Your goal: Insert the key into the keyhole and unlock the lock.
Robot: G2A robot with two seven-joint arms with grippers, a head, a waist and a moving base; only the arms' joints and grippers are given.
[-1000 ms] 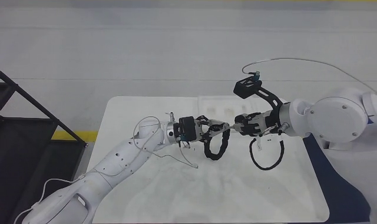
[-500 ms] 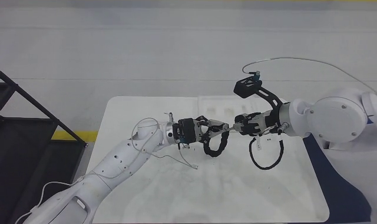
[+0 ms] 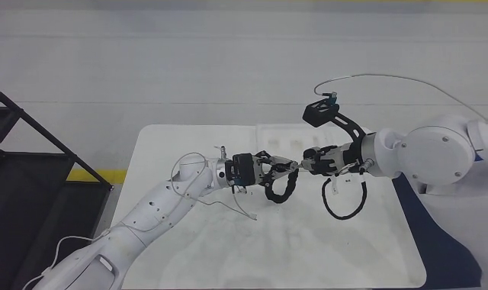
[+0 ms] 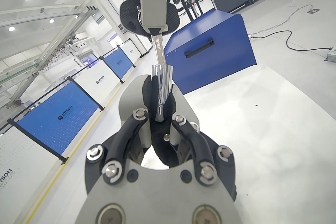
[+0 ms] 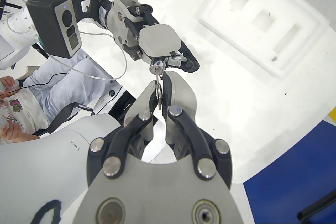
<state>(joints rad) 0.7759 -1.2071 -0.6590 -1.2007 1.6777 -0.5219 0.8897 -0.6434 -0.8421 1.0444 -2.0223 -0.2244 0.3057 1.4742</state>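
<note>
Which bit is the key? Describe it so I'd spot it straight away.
Over the white table, two grippers meet tip to tip. The right gripper pinches a small flat silver key whose blade reaches the round chrome lock in the left gripper. It alone is thin and flat.

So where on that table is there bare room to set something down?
The table is bare along its near edge and at the far corner beside the foam tray. The middle is crowded: the left tool with the lock meets the right tool with the key there.
</note>
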